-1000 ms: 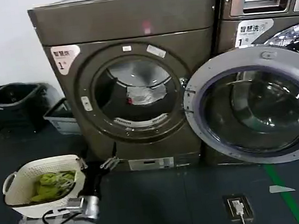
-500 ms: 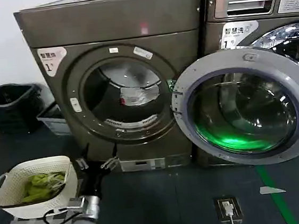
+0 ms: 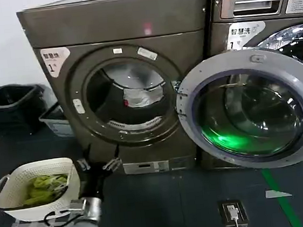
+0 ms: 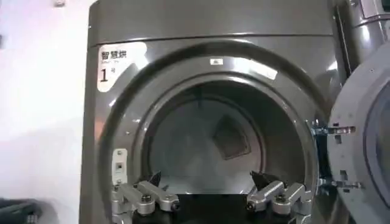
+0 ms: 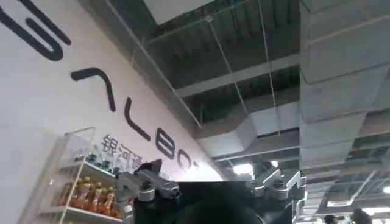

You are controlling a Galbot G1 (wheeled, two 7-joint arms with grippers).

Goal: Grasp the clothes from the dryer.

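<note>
Head view: even, diffuse indoor light, no hard shadows. The large dark bronze-grey front-loading dryer point(image 3: 127, 86) showed a soft sheen on its top panel and a small red light glowing on its front. The drum interior was dim; the small pale white-grey clothes point(image 3: 141, 97) caught light inside. A green glow reflected in the open round glass door point(image 3: 251, 108). Left wrist view: the white wall point(image 4: 42, 109) was overexposed, edges soft. Right wrist view: ceiling lamps point(image 5: 244, 168) flared.
</note>
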